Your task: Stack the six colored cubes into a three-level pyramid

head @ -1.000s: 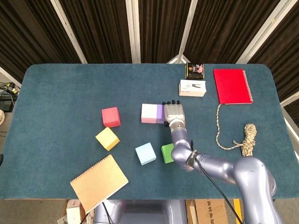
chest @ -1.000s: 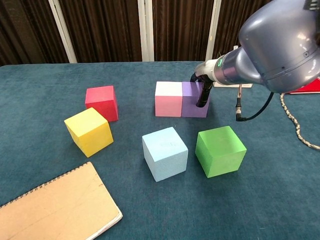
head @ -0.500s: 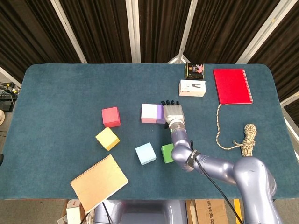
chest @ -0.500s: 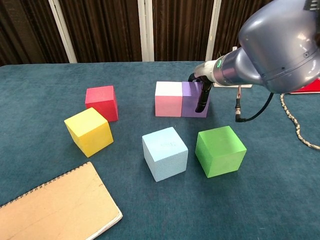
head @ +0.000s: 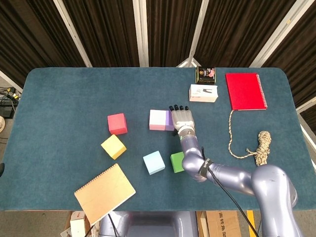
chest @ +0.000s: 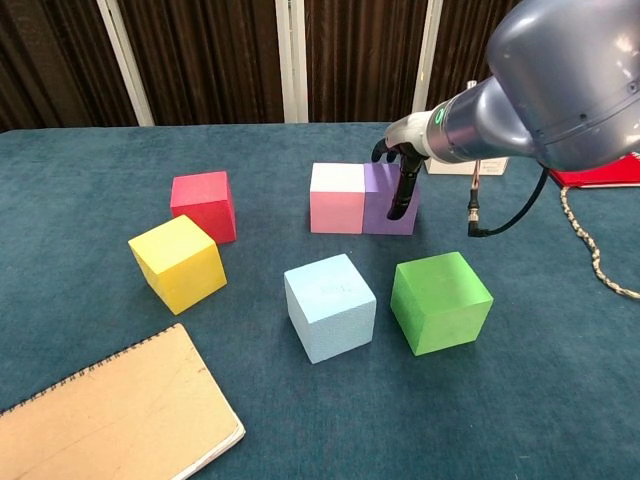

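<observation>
On the dark teal table (chest: pixel 90 390), nearest the robot, a light blue foam cube (chest: pixel 330 306) and a green foam cube (chest: pixel 441 300) sit apart. Further back lie a yellow foam cube (chest: pixel 178 262) and a red foam cube (chest: pixel 204 206). Beyond them, a pink foam cube (chest: pixel 337 198) touches a purple foam cube (chest: pixel 384 199). The right hand (chest: pixel 402 170) has lifted slightly, fingers apart, letting go of the purple cube: two base cubes appear placed.

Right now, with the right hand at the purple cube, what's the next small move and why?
Probably lift the right hand clear. The purple cube already sits flush against the pink cube, so two base cubes are placed; the green cube, nearest that arm, looks like the next one to fetch.
</observation>
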You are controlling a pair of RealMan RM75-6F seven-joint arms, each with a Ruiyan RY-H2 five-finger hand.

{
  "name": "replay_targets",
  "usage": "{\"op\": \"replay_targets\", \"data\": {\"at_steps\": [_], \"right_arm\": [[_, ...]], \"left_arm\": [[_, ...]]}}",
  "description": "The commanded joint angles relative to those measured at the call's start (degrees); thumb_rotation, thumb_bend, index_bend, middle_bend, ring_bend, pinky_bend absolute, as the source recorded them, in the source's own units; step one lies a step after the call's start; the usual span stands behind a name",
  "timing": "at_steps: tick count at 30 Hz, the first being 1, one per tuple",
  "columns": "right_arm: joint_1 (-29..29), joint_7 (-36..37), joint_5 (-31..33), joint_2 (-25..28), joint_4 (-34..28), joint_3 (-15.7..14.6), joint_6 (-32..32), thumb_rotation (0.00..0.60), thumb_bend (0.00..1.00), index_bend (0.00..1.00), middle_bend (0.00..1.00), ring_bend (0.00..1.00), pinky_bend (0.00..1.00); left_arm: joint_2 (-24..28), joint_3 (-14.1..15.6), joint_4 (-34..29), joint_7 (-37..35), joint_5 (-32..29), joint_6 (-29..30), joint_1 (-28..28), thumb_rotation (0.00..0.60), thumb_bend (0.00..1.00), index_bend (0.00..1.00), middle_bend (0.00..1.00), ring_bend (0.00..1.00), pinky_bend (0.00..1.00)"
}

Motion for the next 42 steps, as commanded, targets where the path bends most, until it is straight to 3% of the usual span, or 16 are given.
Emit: {"op": "replay_targets", "data": {"at_steps": [1, 6, 11, 14, 19, 25, 30, 36, 42], "right_arm": [[-0.3, 0.9, -0.6, 1.1, -1.4, 0.4, 0.4, 0.600, 0.27, 0.00, 0.00, 0.00, 0.00], [-0.9, 1.8, -1.1, 3.9, -4.9, 1.0, 1.5, 0.600, 0.27, 0.00, 0.00, 0.00, 0.00], [-3.8, 3.5, -2.9, 12.2, -16.1, 1.0, 3.6, 0.600, 0.27, 0.00, 0.00, 0.00, 0.00], [-8.3, 7.9, -7.4, 18.8, -24.4, 1.4, 4.9, 0.600, 0.27, 0.00, 0.00, 0.00, 0.00], [-21.8, 20.4, -24.8, 31.2, -36.6, 0.4, 10.3, 0.600, 0.27, 0.00, 0.00, 0.00, 0.00], [-40.6, 41.2, -46.5, 40.4, -41.4, -3.6, 18.3, 0.600, 0.27, 0.00, 0.00, 0.00, 0.00], [-50.3, 52.7, -63.8, 39.8, -37.9, -9.9, 22.9, 0.600, 0.27, 0.00, 0.00, 0.00, 0.00], [-57.5, 55.3, -80.6, 32.2, -29.5, -16.4, 33.7, 0.600, 0.27, 0.00, 0.00, 0.00, 0.00], [-60.9, 52.5, -86.0, 25.8, -24.9, -20.4, 36.8, 0.600, 0.27, 0.00, 0.00, 0.00, 0.00]], "left_arm": [[0.0, 0.0, 0.0, -0.1, 0.0, 0.0, 0.0, 0.600, 0.36, 0.10, 0.00, 0.00, 0.03], [0.1, 0.0, 0.1, -0.2, 0.2, 0.0, 0.0, 0.600, 0.36, 0.10, 0.00, 0.00, 0.03], [0.3, 0.2, 0.1, -0.9, 0.6, -0.2, 0.0, 0.600, 0.36, 0.10, 0.00, 0.00, 0.03], [0.7, 0.2, 0.0, -2.0, 0.7, 0.0, 0.3, 0.600, 0.36, 0.10, 0.00, 0.00, 0.03], [1.8, 0.6, -0.5, -5.2, 2.0, 0.2, 0.8, 0.600, 0.36, 0.10, 0.00, 0.00, 0.03], [2.6, 2.1, -0.6, -8.3, 5.7, -0.2, 0.8, 0.600, 0.36, 0.09, 0.00, 0.00, 0.04], [2.5, 3.2, -1.3, -9.3, 7.7, -0.8, 0.6, 0.600, 0.35, 0.09, 0.00, 0.00, 0.04], [2.1, 3.8, -1.0, -11.5, 10.9, -1.3, -0.4, 0.600, 0.29, 0.09, 0.00, 0.00, 0.04], [3.3, 2.6, -3.7, -12.6, 11.7, -4.0, -3.0, 0.600, 0.25, 0.07, 0.00, 0.00, 0.04]]}}
